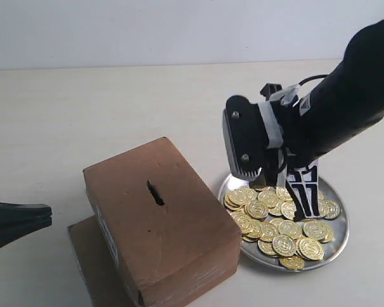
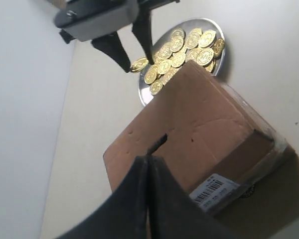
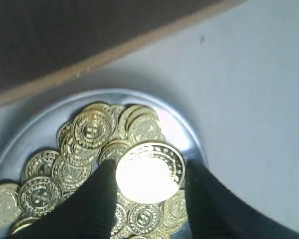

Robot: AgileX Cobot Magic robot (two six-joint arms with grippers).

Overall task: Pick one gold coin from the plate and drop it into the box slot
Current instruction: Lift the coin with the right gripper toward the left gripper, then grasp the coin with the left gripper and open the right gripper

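Exterior view, read left to right. At nine o'clock of the box (image 1: pixel 166 236), well apart from it, the left gripper (image 1: pixel 48 215) hovers with its fingers pressed together on nothing. The box stands on a flat cardboard sheet (image 1: pixel 83 246). Its slot (image 1: pixel 155 193) is a dark slit in the middle of the top face, running roughly from eleven to five o'clock. At three o'clock of the box, just beside it, lies the plate (image 1: pixel 341 233) with its heap of coins (image 1: pixel 288 243). The right gripper (image 1: pixel 285 198) reaches down over the heap. In the right wrist view its fingers (image 3: pixel 97 199) are about a coin's width apart, gripping opposite edges of one gold coin (image 3: pixel 149 172), which faces the camera and seems just clear of the others. Likely hazards: the grip bears only on a thin, smooth edge, so the coin may swivel or slip during the carry toward nine o'clock. The slot also looks barely one coin long, so a coin released flat or askew would probably rest on the box top or slide off.
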